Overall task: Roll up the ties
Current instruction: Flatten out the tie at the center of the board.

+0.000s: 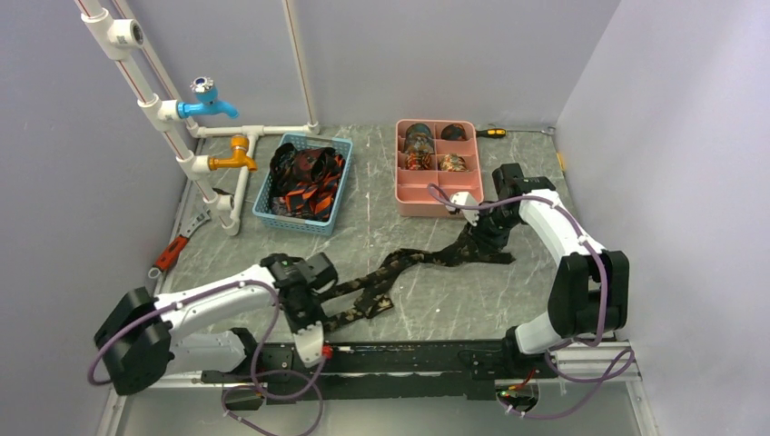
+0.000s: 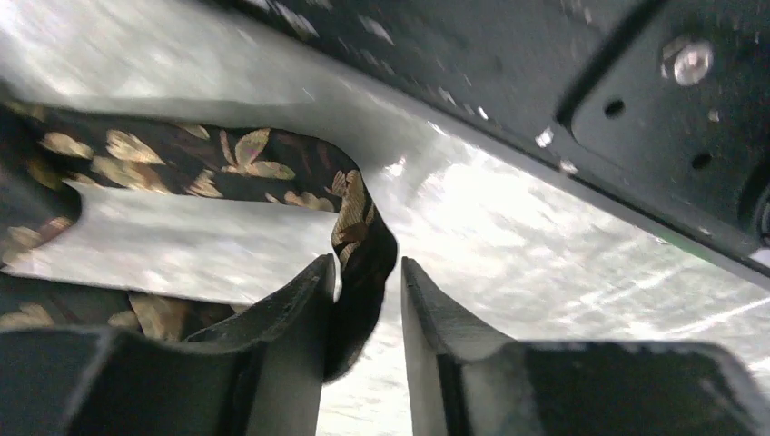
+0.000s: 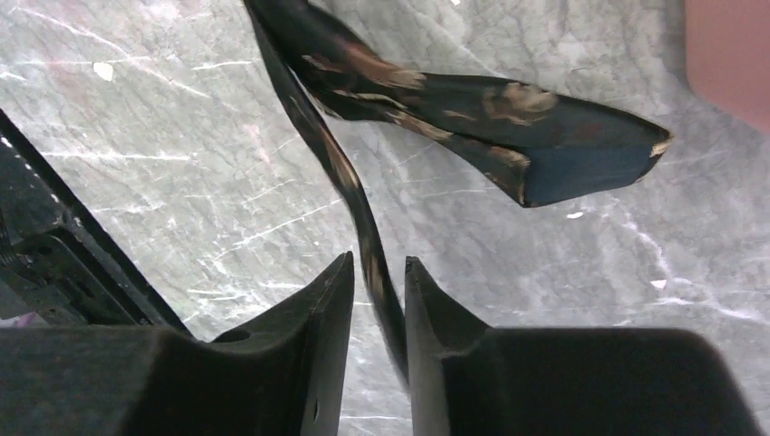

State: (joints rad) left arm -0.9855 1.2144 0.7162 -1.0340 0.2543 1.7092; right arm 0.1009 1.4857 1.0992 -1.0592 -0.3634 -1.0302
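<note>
tie (image 1: 409, 263): centre | basket (image 1: 295, 221): behind-left | tray (image 1: 422, 205): behind-right (rolls (image 1: 419, 138) inside, apparently)

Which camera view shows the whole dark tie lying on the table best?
The top external view: the tie shows there at nearly full length. The left wrist view shows only a folded stretch, the right wrist view only its wide end.

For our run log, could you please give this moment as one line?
left gripper: narrowly open around dark gold-leaf-patterned fabric necktie | right gripper: narrowly open around same necktie | roll: not yet formed
</note>
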